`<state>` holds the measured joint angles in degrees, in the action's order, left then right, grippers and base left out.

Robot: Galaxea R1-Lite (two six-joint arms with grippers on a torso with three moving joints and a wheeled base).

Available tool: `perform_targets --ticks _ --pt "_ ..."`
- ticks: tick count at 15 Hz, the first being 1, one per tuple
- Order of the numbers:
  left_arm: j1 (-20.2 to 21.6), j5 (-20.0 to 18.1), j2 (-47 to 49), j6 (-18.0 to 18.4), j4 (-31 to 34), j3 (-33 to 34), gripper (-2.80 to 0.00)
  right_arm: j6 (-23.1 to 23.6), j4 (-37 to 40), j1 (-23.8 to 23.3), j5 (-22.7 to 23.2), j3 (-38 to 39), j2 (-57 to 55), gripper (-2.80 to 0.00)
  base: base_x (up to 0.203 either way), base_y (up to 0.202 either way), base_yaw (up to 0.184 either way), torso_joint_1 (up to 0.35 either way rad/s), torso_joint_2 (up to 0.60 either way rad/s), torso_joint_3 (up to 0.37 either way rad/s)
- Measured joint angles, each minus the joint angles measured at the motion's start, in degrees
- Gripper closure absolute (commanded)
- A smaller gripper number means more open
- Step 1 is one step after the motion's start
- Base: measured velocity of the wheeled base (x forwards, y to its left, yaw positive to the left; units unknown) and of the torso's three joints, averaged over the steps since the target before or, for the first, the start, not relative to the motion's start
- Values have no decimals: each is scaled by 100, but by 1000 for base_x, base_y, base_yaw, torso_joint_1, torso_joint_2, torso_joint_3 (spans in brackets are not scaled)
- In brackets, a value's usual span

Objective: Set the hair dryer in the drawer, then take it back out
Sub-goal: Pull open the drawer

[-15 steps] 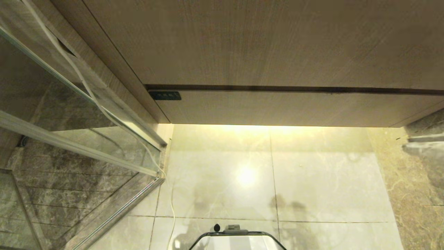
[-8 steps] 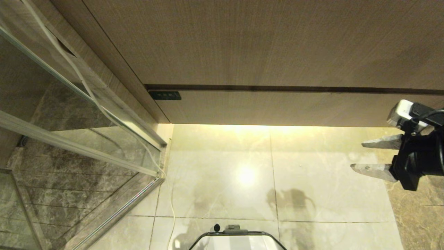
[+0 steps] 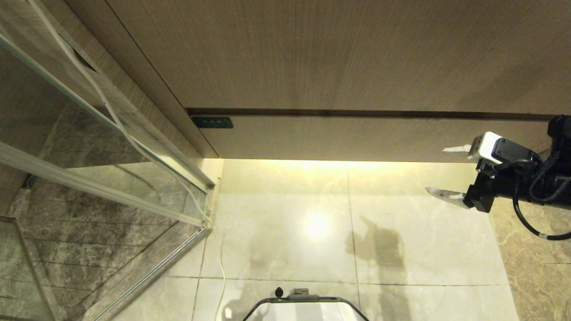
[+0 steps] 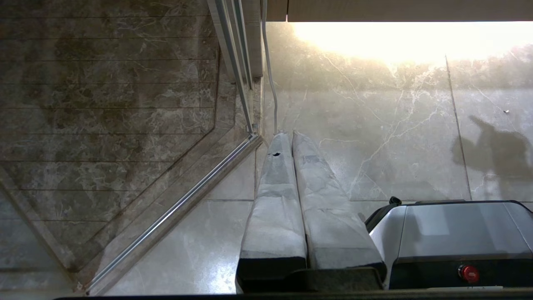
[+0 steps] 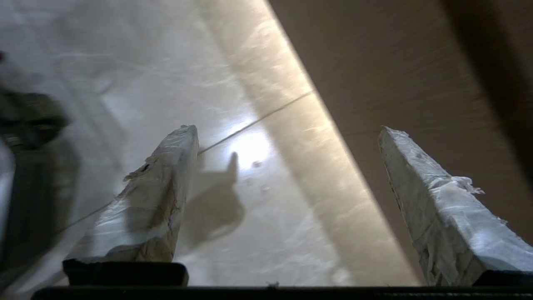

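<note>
So the big wood panel (image 3: 339, 53) fills the space above the right gripper (image 3: 439, 171), and the drawer (image 3: 357, 138) sits shut right under it, its flat front just past the gripper's upper finger. Pale marble floor (image 3: 285, 223) is below the gripper. Right gripper is empty, fingers spread wide apart, pointing along the drawer front. Left gripper (image 4: 287, 137) hangs over the floor with fingers pressed together. Can't see the hair dryer anywhere.
</note>
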<state>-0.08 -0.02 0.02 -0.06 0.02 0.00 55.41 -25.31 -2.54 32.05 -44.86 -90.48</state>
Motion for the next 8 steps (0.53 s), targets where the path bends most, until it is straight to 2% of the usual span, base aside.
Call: perform_targets --ticks 3,8 --pt "1 -2 0 -2 -2 0 0 153 -632 -129 138 -165 -376 -280 0 0 0 0 0 0" --pt "-2 -5 0 -2 -2 0 0 275 -776 -214 904 -871 -1073 -280 0 0 0 0 0 0"
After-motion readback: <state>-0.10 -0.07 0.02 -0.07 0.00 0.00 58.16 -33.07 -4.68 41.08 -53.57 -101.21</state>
